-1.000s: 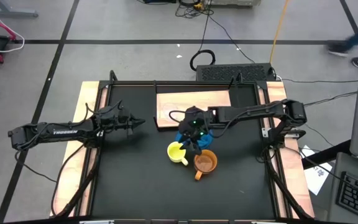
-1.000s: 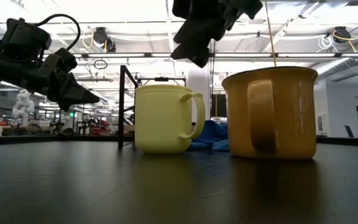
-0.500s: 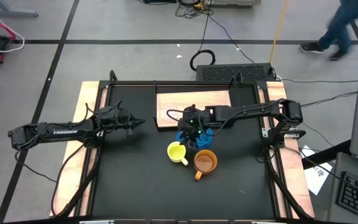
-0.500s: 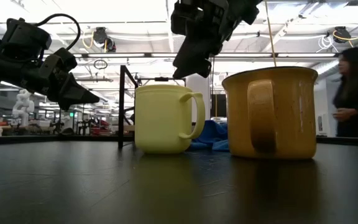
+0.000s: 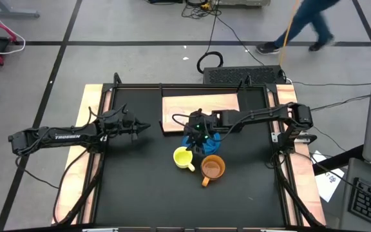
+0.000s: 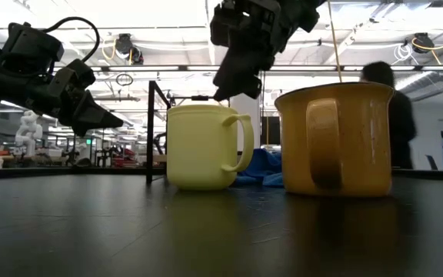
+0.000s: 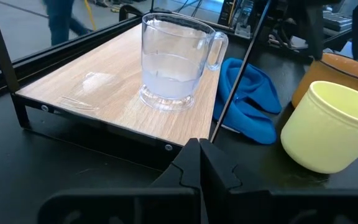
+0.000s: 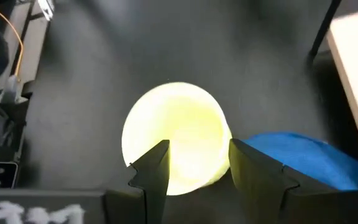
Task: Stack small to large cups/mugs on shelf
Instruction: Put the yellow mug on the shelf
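Note:
A small clear cup (image 7: 173, 62) stands by its base on the light-wood shelf (image 7: 92, 81), which lies at the table's far middle (image 5: 218, 103). The yellow mug (image 5: 183, 156) and the larger orange-brown mug (image 5: 212, 168) stand side by side on the black table, handles toward the near edge. My right gripper (image 8: 197, 162) is open and hovers above the yellow mug (image 8: 176, 134), clear of its rim in the low view (image 6: 225, 85). My left gripper (image 7: 201, 165) is shut and empty, left of the shelf (image 5: 143, 127).
A crumpled blue cloth (image 7: 250, 102) lies on the table between the shelf's near edge and the two mugs. A thin black post (image 6: 151, 131) of the table frame stands behind the yellow mug. A person walks across the room beyond the table.
My right gripper has shifted a little toward the table's left, from above the gap between the two mugs to above the yellow mug, moving a little lower. The mugs have not moved.

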Controlling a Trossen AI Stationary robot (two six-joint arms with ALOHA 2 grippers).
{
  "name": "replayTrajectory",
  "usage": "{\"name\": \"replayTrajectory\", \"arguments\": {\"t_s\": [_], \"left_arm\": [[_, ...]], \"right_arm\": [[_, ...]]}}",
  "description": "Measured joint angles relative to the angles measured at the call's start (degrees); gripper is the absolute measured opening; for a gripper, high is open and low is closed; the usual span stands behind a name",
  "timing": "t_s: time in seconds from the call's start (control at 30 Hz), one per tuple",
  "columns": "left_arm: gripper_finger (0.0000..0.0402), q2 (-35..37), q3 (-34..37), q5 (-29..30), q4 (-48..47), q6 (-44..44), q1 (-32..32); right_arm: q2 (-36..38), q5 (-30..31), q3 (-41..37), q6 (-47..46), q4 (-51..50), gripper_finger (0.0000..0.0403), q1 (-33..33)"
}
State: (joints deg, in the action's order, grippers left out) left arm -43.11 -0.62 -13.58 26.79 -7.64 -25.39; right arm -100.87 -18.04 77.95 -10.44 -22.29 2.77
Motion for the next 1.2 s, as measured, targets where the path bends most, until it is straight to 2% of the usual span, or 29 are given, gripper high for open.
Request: {"name": "replayTrajectory", "arguments": {"t_s": [0.43,0.73,1.2], "left_arm": [[0.0001,0.0,0.0,0.0,-0.1,0.0,0.0],[0.0001,0.0,0.0,-0.1,0.2,0.0,0.0],[0.0001,0.0,0.0,-0.4,0.1,0.4,0.0]], "right_arm": [[-0.2,0.3,0.0,2.4,-2.7,0.0157,-1.4],[-3.8,1.8,-0.1,2.1,-3.6,0.0157,-1.3],[-4.2,1.7,0.0,1.2,-1.4,0.0157,-1.2]]}}
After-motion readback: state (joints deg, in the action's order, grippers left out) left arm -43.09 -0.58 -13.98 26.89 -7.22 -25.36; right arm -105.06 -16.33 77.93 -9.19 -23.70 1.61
